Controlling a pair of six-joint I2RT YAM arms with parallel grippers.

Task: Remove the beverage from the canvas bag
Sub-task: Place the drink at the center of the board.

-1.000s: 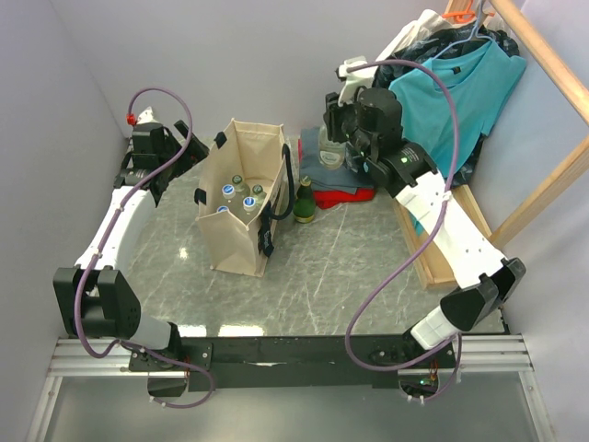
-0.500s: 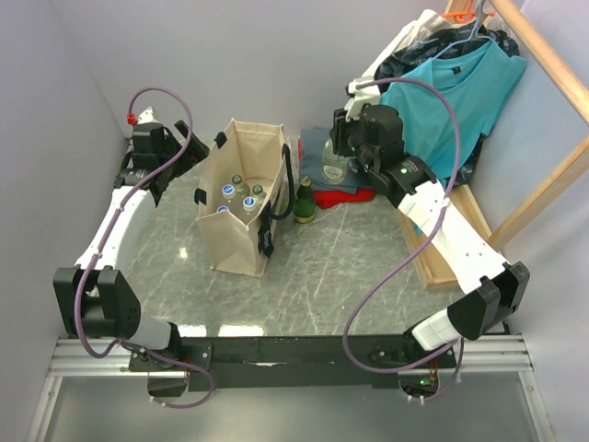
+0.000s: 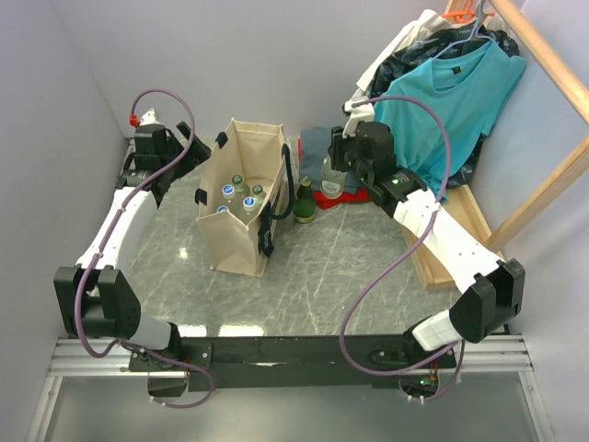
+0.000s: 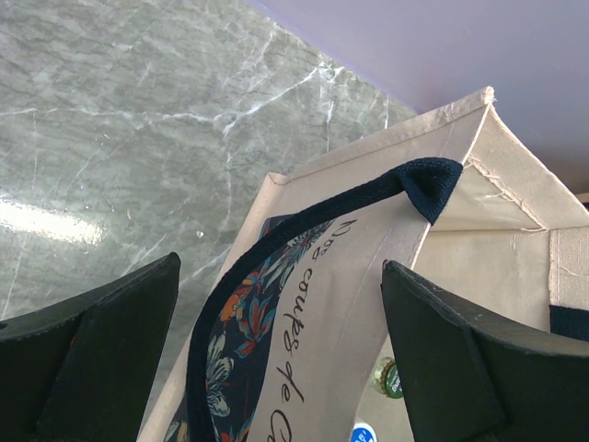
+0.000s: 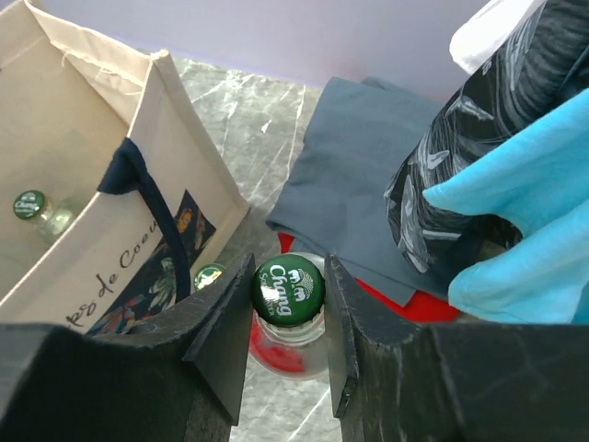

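The beige canvas bag (image 3: 241,207) stands upright and open at the left middle of the table, with several capped bottles (image 3: 237,196) inside. My right gripper (image 3: 334,170) is shut on the neck of a clear bottle with a green cap (image 5: 288,287) and holds it outside the bag, to its right, above the red cloth. A second green-capped bottle (image 3: 305,201) stands on the table against the bag's right side. My left gripper (image 4: 281,267) is open, its fingers just outside the bag's left wall.
Folded grey (image 5: 368,175) and red cloth (image 3: 340,195) lie behind the held bottle. Hanging clothes, including a teal shirt (image 3: 451,92), and a wooden frame (image 3: 552,157) fill the right side. Grey walls close the back and left.
My right gripper has come down and toward the near-left with the bottle in it, closer to the bottle standing by the bag. The left arm has hardly moved.
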